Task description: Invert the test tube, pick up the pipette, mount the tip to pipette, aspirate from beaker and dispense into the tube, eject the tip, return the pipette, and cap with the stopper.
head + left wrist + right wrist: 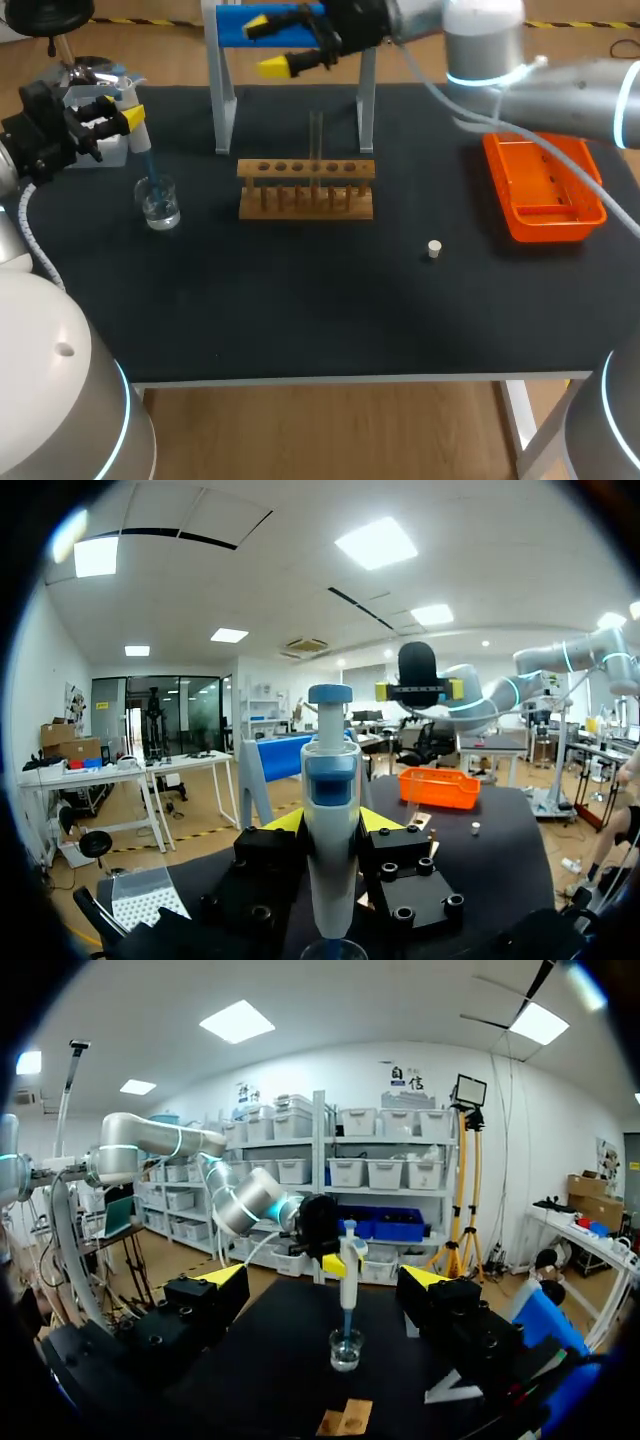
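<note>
My left gripper (120,113) is at the table's left, shut on the white and blue pipette (138,138); the pipette's blue tip (150,175) dips into the glass beaker (159,203). In the left wrist view the pipette (331,810) stands upright between the fingers. A clear test tube (316,150) stands upright in the wooden rack (306,188). The small white stopper (434,249) lies on the mat to the rack's right. My right gripper (268,47) hangs open and empty at the back by the blue pipette stand (232,25). Its wrist view faces the beaker (346,1350) and pipette (350,1265).
An orange tray (543,187) sits at the right of the black mat. A tip box (92,80) stands at the back left behind my left gripper. The stand's grey legs (222,110) rise behind the rack.
</note>
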Robot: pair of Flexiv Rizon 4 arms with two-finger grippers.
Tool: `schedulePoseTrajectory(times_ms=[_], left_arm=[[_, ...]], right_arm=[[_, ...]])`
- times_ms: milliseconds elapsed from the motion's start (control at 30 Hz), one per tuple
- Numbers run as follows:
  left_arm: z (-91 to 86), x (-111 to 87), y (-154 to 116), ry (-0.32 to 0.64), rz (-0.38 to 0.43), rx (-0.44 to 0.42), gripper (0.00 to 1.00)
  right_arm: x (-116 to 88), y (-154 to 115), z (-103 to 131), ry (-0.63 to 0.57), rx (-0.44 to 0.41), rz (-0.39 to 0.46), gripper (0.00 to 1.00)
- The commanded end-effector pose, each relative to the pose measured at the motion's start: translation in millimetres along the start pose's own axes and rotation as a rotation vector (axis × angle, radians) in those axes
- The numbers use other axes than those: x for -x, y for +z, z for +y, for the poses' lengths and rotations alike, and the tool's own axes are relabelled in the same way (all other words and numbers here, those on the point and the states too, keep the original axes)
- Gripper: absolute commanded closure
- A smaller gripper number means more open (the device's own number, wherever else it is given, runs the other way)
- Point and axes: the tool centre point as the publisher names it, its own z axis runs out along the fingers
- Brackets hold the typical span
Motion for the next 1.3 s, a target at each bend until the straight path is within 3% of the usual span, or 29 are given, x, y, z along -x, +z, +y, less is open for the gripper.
schedulePoseTrajectory(times_ms=[33,433,967,1300], left_arm=[[-0.8,-0.2,0,-0.001,-0.001,0.002,1.00],[-0.8,-0.2,0,-0.001,-0.001,0.002,1.00],[-0.8,-0.2,0,-0.001,-0.001,0.002,1.00],[-0.8,-0.2,0,-0.001,-0.001,0.002,1.00]], right_arm=[[-21,-38,-14,0.003,0.008,-0.118,0.00],[-20,-89,-50,-0.002,-0.025,-0.172,0.00],[-26,-100,-104,-0.030,-0.117,-0.188,0.00],[-23,-98,-132,-0.020,-0.130,-0.197,0.00]])
